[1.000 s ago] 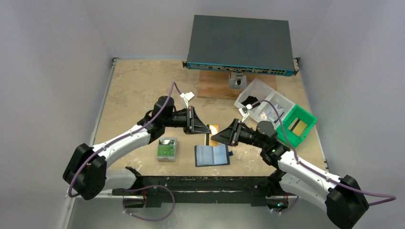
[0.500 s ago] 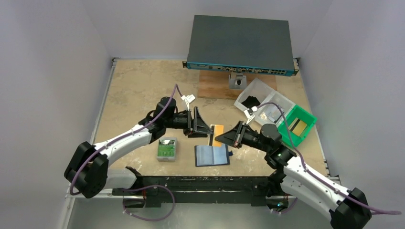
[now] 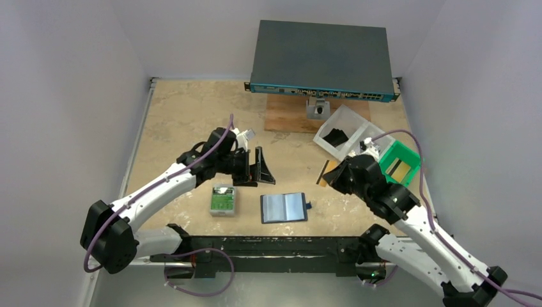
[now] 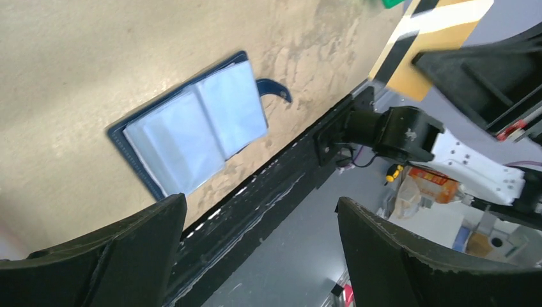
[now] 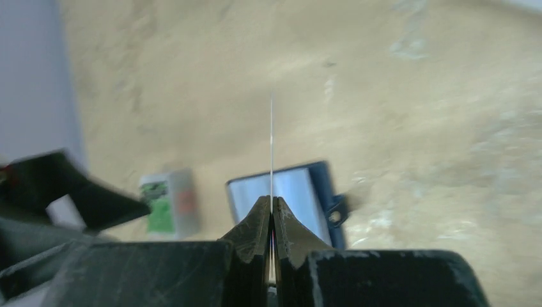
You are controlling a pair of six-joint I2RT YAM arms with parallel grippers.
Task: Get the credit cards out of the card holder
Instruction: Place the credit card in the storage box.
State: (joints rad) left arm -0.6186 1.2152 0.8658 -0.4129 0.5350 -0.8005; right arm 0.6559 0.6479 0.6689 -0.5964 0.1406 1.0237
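- The right gripper (image 3: pixel 337 176) was shut tight on one credit card (image 3: pixel 326 171). In its own wrist view the card showed only as a thin line sticking up out of the pinched fingers.
- The card was up off the table (image 3: pixel 192 115) and held at a tilt. In the top view its long side ran from about 1 o'clock to 7 o'clock.
- The green bin (image 3: pixel 415 158) sat at 3 o'clock from that gripper, on the right arm's side. A second card (image 3: pixel 401 169) looked to be lying inside it, so I think the held card belonged there next. That move would be a short swing toward 3 o'clock, then a let-go.
- The left gripper (image 3: pixel 262 167) was wide open and held nothing.
- The card holder (image 3: pixel 284 208) lay open and flat on the table, with its long side running from 9 to 3 o'clock. It was at about 5 o'clock from the left gripper and about 8 o'clock from the right one. It was near both, and a bit nearer the left.
- In the left wrist view its light-blue pockets looked bare. I could not tell for sure if a card was tucked inside.
- The grey case (image 3: pixel 223 199) sat at 9 o'clock from the card holder, apart from it. It was not part of the job.
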